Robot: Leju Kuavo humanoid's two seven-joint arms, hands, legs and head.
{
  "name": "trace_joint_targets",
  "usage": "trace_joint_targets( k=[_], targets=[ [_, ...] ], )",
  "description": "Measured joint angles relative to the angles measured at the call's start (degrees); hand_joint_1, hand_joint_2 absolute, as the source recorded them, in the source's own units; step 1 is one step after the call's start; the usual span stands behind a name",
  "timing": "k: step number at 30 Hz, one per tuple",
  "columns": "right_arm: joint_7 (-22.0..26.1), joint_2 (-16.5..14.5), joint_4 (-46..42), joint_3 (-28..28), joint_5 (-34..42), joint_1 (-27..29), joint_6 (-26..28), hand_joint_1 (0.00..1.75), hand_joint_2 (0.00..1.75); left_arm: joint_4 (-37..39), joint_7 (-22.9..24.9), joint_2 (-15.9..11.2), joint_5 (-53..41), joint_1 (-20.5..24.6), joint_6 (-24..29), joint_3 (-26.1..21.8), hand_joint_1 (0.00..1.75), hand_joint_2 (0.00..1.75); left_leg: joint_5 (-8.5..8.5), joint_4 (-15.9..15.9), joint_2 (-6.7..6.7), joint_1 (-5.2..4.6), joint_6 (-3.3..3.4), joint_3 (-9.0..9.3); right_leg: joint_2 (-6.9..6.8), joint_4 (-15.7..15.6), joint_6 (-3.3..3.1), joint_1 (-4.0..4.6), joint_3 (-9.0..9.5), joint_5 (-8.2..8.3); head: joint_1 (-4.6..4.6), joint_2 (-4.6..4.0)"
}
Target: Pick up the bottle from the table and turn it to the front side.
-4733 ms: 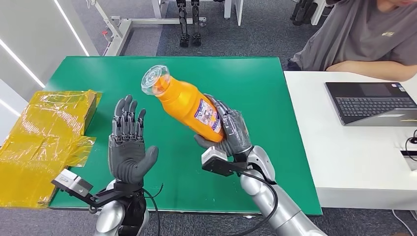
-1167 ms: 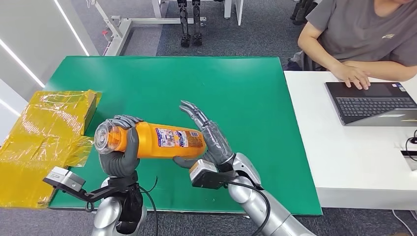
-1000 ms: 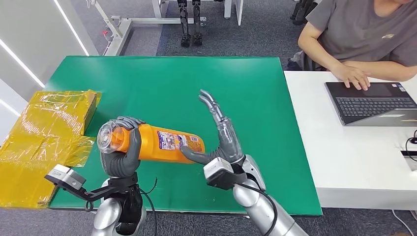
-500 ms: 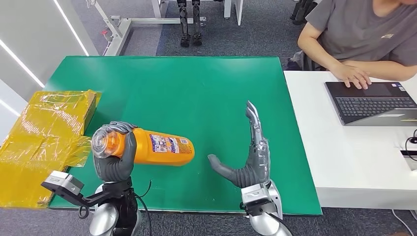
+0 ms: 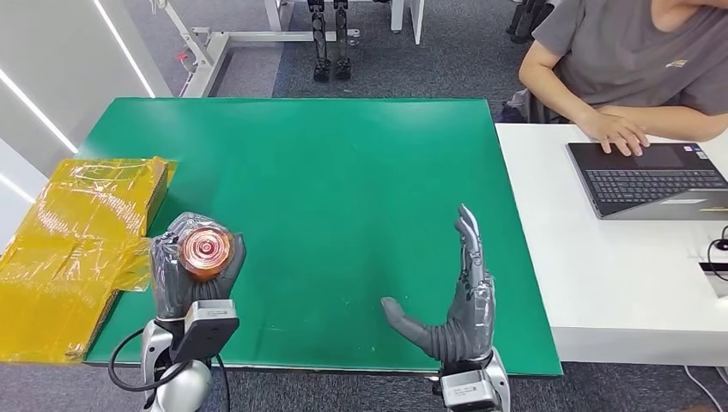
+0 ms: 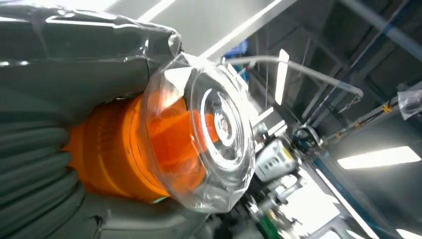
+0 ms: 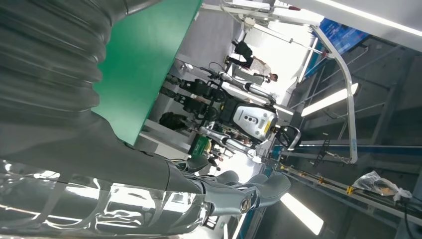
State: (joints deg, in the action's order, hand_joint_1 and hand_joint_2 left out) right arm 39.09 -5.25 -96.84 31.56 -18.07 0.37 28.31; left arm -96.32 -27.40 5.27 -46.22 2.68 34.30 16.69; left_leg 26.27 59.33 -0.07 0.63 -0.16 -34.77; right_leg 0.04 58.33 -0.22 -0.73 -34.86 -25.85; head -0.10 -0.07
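Our left hand point(image 5: 191, 273) is wrapped around the orange bottle point(image 5: 204, 249), holding it off the green table point(image 5: 343, 172) near the table's near left corner. The bottle points its clear cap point(image 5: 204, 247) straight up toward our head camera, so from above we see only the round cap with orange behind it; the left wrist view shows the same clear faceted cap point(image 6: 214, 134) and the orange neck in our grey fingers point(image 6: 35, 164). We cannot see the label from here, so we cannot tell which side faces front. Our right hand point(image 5: 455, 305) is open and holds nothing, fingers stretched upward and thumb out to the left, above the near edge of the table, well apart from the bottle. To the left of the bottle lies a crumpled yellow plastic-wrapped package point(image 5: 77, 249). At the far right a person point(image 5: 635, 69) sits at a white desk point(image 5: 618, 283) with a hand point(image 5: 618, 133) on a laptop point(image 5: 652, 180). We judge the pick-up done, with the bottle in one hand alone; what remains is turning it to the front side.
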Motion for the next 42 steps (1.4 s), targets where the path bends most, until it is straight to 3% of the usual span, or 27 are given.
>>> trace_joint_targets(
  k=[6, 11, 15, 21, 27, 35, 42],
  targets=[
    [0.4, 0.8, -1.2, 0.0, 1.2, 0.8, -2.3, 0.00, 1.75, 3.2, 10.1, -8.9, -23.2, 2.5, 4.9, -0.1, 1.75, 1.75, -0.03, 0.0, 0.05, 0.01, -0.04, 0.03, 0.03, 0.0, -0.01, 0.01, -0.01, 0.00, -0.01, 0.00],
    [0.8, 2.2, -1.3, 0.0, 3.2, 0.7, -1.6, 0.00, 1.75, 10.0, 10.8, -17.1, -30.6, 6.9, 2.6, 0.6, 1.75, 1.75, -0.07, 0.0, 0.06, 0.02, -0.08, 0.05, 0.05, 0.1, -0.03, 0.01, -0.02, 0.01, -0.01, 0.00],
    [0.9, 3.2, -1.4, 0.1, 4.0, 0.8, -1.4, 0.00, 1.75, 17.1, 10.8, -20.6, -32.7, 12.3, 0.6, 2.4, 1.75, 1.75, -0.10, 0.0, 0.03, 0.01, -0.08, 0.04, 0.02, 0.1, -0.04, 0.01, -0.03, 0.03, 0.01, 0.00],
    [1.0, 4.2, -1.7, 0.7, 4.4, 0.8, 0.3, 0.00, 1.75, 33.9, 6.8, -21.7, -31.9, 25.1, -3.4, 7.1, 1.75, 1.75, -0.15, 0.0, 0.02, 0.00, -0.08, 0.03, 0.03, 0.1, -0.05, -0.01, -0.01, 0.09, 0.00, 0.00],
    [1.0, 4.7, -1.7, 1.2, 4.9, 0.9, 0.9, 0.00, 1.75, 47.0, 5.3, -21.1, -32.4, 33.9, -7.9, 11.4, 1.75, 1.75, -0.14, 0.0, 0.05, 0.00, -0.09, 0.03, 0.07, 0.1, -0.05, 0.00, -0.05, 0.09, 0.00, 0.00],
    [1.0, 5.1, -1.8, 1.7, 5.3, 0.9, 1.5, 0.00, 1.75, 59.9, 9.3, -20.0, -36.2, 40.5, -12.7, 15.4, 1.75, 1.75, -0.14, 0.0, 0.12, 0.02, -0.09, -0.02, 0.16, 0.1, -0.05, 0.01, -0.09, 0.09, 0.00, 0.00],
    [0.9, 5.2, -1.7, 1.7, 5.9, 0.8, 0.3, 0.00, 1.75, 66.8, 10.1, -20.6, -36.8, 41.8, -14.0, 16.8, 1.75, 1.75, -0.14, 0.0, 0.12, 0.02, -0.10, -0.02, 0.16, 0.1, -0.05, 0.01, -0.09, 0.08, -0.01, 0.00]
  ],
)
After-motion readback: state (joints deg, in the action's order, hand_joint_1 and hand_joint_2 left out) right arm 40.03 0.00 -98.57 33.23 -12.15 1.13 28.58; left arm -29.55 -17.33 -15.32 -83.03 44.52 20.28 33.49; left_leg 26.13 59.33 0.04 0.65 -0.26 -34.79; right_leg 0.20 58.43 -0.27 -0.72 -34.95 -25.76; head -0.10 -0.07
